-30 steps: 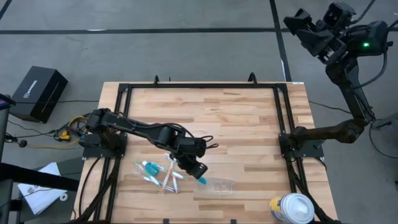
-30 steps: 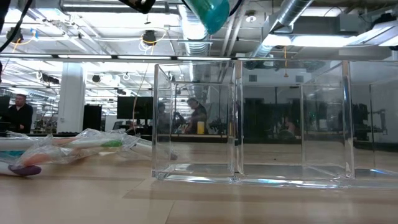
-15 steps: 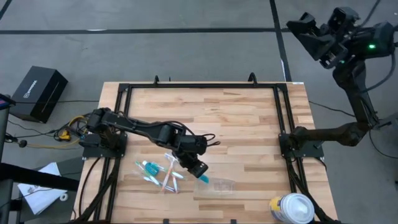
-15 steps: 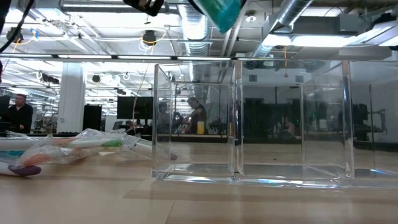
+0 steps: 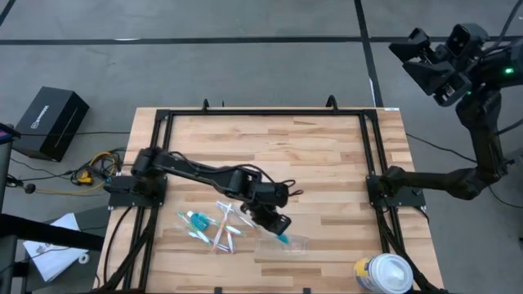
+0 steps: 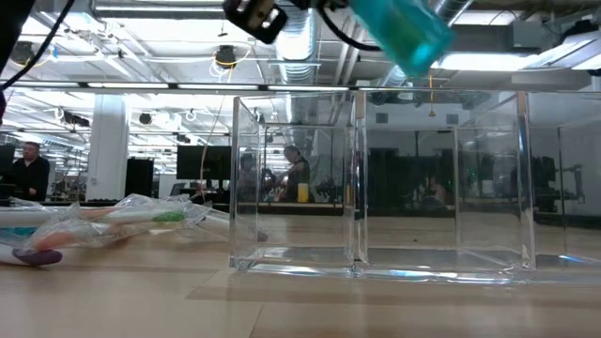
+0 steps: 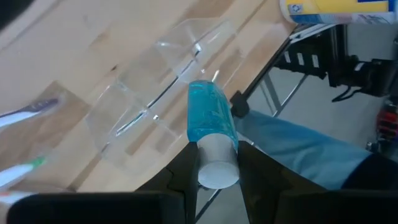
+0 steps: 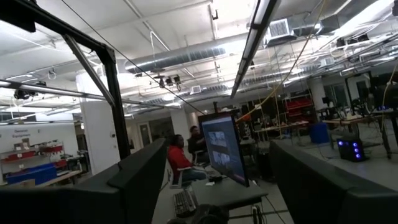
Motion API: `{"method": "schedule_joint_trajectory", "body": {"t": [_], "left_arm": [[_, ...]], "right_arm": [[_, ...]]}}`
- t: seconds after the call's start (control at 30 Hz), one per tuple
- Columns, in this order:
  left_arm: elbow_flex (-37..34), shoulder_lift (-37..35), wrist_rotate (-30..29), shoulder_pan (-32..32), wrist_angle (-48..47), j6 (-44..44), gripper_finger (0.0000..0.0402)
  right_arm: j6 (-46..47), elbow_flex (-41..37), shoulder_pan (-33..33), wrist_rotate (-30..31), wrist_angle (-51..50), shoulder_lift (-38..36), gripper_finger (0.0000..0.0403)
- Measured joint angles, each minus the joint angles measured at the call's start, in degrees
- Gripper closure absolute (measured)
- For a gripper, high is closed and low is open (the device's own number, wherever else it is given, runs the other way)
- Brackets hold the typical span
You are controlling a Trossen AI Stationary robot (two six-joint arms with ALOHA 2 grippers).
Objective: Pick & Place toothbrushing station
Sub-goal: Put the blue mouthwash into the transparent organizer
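Your left gripper (image 5: 279,226) has its fingers clenched on a teal tube (image 7: 211,121), pinching it at the white cap end so the coloured body sticks out ahead of the jaws; that grip leaves the long end free to go into the holder first. The tube hangs in the air over the clear plastic holder (image 5: 283,242), which sits near the front edge of the wooden table (image 5: 310,155). From table height you can see the tube tilted above the holder's upper rim, not yet inside either compartment; it looks to be over the divider or just to one side of it, so you'd want to settle it over one bay before lowering. The rest of the station waits in a loose cluster just beside the holder: another tube (image 5: 196,218) and several wrapped toothbrushes (image 5: 222,233), lying flat and within easy reach of the same arm. The white-lidded canister (image 5: 384,273) stands at the front corner, well apart from the work. Your right gripper (image 5: 431,65) is still moving high off the table's far corner with its fingers spread and nothing between them, keeping the space clear.
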Motion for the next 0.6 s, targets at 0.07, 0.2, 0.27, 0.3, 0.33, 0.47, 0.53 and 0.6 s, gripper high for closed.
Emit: {"method": "schedule_joint_trajectory", "body": {"t": [0.07,0.2,0.27,0.3,0.33,0.47,0.53,0.6], "left_arm": [[1.93,1.91,0.02,-0.02,-0.89,0.02,0.0322],[3.42,4.22,0.39,-0.02,-2.68,-0.21,0.0322],[3.7,4.46,0.8,0.0,-4.75,-0.26,0.0322],[3.81,4.44,0.81,0.0,-5.46,-0.27,0.0322],[3.83,4.35,0.9,0.0,-6.15,-0.26,0.0322],[3.81,4.35,1.03,0.0,-7.65,-0.4,0.0322],[3.83,4.35,1.01,0.0,-7.5,-0.56,0.0322],[3.81,4.35,0.83,0.0,-7.77,-0.85,0.0322]], "right_arm": [[0.02,0.0,0.0,-0.07,-0.33,-0.41,0.0129],[0.07,0.0,0.0,-1.28,-1.35,-1.26,0.0129],[0.08,0.0,0.0,-1.72,-1.57,-1.58,0.0129],[0.15,0.0,0.0,-2.21,-1.58,-1.71,0.0129],[0.13,0.0,0.0,-2.38,-1.67,-1.8,0.0129],[0.07,0.0,0.0,-2.55,-2.49,-2.43,0.0129],[0.06,0.0,0.0,-2.62,-2.67,-2.87,0.0129],[0.02,0.0,0.0,-2.62,-2.66,-3.09,0.0129]]}}
